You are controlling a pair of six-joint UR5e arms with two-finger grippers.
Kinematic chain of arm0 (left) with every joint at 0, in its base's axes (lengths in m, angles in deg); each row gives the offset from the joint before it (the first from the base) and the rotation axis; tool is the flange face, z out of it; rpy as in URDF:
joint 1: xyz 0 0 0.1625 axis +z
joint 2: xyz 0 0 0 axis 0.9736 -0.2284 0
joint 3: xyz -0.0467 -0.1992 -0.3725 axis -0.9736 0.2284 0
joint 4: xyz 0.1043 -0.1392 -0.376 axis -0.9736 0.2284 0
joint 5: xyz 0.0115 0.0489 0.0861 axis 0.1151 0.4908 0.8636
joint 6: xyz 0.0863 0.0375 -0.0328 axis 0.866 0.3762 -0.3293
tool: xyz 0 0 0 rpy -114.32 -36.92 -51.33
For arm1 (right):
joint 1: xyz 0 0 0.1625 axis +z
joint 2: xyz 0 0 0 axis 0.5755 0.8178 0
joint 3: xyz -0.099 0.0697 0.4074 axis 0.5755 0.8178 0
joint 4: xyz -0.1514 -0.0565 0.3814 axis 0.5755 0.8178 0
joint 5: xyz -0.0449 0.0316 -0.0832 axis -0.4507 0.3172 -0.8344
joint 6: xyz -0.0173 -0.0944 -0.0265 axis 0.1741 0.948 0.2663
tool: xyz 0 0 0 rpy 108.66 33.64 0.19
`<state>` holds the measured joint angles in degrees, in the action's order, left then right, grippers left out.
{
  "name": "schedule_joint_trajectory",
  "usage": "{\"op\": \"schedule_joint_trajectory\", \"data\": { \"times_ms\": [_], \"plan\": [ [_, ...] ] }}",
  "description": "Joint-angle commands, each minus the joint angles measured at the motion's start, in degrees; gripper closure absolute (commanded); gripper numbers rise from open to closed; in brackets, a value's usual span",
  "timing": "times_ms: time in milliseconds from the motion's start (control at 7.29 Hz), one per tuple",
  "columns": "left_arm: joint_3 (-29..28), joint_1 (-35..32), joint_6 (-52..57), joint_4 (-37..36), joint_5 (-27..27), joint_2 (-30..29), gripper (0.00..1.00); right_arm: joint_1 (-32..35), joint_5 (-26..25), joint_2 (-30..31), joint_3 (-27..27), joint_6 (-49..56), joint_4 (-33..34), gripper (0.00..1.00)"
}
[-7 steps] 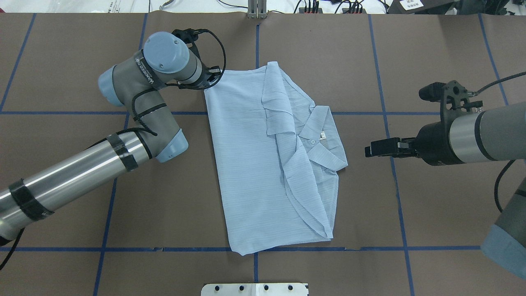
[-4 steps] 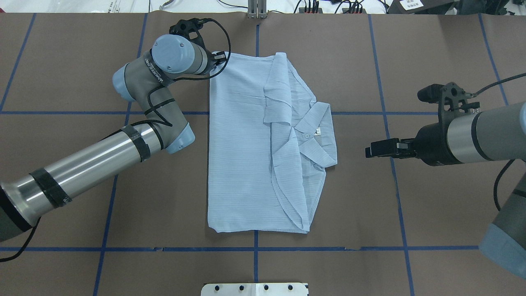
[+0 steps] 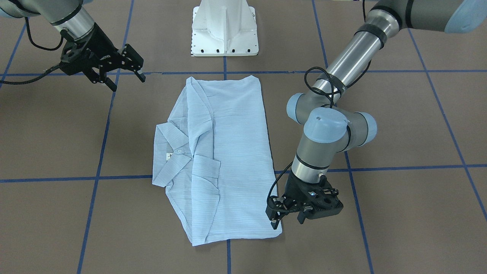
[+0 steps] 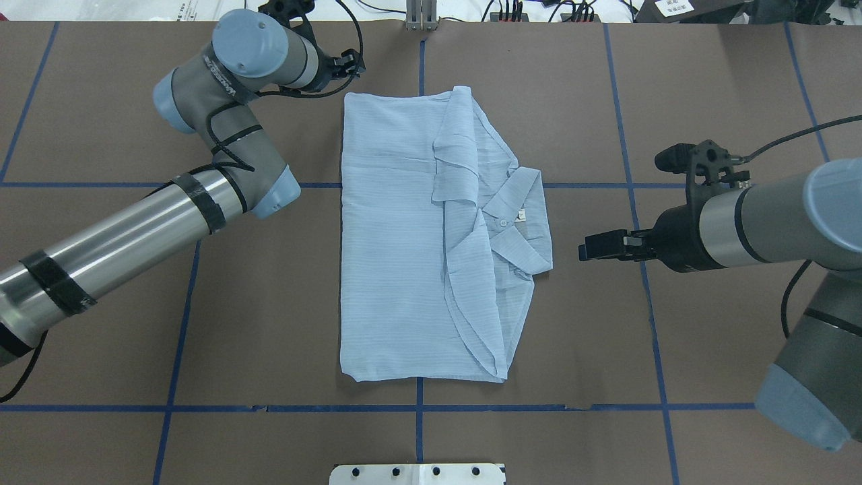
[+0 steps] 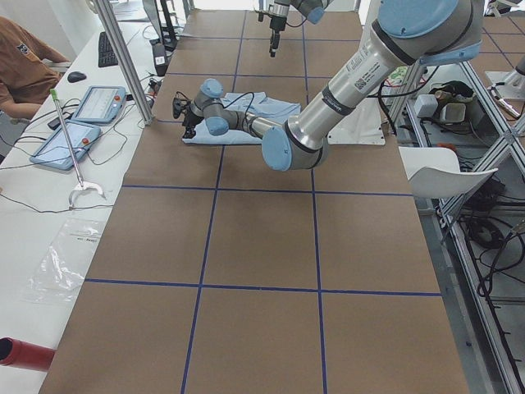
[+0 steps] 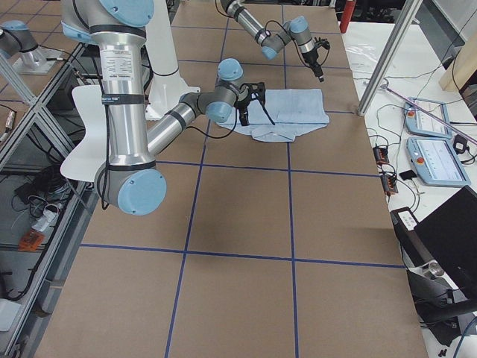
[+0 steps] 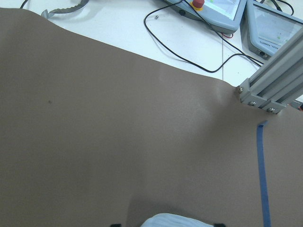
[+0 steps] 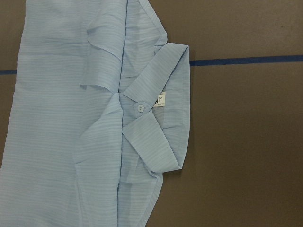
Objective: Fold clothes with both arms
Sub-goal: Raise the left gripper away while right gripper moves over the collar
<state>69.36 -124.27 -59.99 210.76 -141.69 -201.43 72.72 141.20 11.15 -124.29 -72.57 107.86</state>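
Note:
The clothes, one light blue striped shirt [image 4: 390, 236], lie folded lengthwise in the middle of the table, flat on the brown surface. Its collar [image 4: 518, 202] and white neck label [image 8: 160, 99] point toward my right arm. My left gripper [image 4: 353, 64] hovers just beyond the shirt's far left corner; it is open and empty [image 3: 287, 222]. In the left wrist view a bit of shirt [image 7: 175, 220] shows low between the spread fingertips. My right gripper [image 4: 583, 250] hangs open [image 3: 127, 79] to the right of the collar, clear of the cloth.
The white pedestal base [image 3: 224, 30] stands at the near table edge. An aluminium post [image 7: 270, 90] and cables sit at the far edge, close to my left gripper. Tablets [image 5: 94, 103] and a seated person [image 5: 20, 57] are beyond it. Blue tape lines [image 4: 417, 407] grid the table.
My left gripper dragged the shirt's far corner away from me, straightening the shirt, then let go and moved off toward the far edge. My right gripper shifted slightly toward the collar.

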Motion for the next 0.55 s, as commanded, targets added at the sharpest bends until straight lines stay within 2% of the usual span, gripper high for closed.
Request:
{"op": "schedule_joint_trajectory", "data": {
  "times_ms": [0, 137, 412],
  "plan": [
    [13.98, -1.30, 1.38, -6.58, -4.12, 8.32, 0.00, -4.34, -5.49, -2.85, 2.89, 0.20, 1.05, 0.00],
    [22.76, -1.39, 2.43, -10.53, -6.12, 13.77, 0.00, -7.41, -8.56, -5.38, 3.16, 0.81, 4.37, 0.00],
    [38.86, -1.40, 3.49, -22.11, -6.58, 18.21, 0.00, -15.14, -18.66, -18.35, 7.79, 1.43, 19.00, 0.00]
  ]
}}
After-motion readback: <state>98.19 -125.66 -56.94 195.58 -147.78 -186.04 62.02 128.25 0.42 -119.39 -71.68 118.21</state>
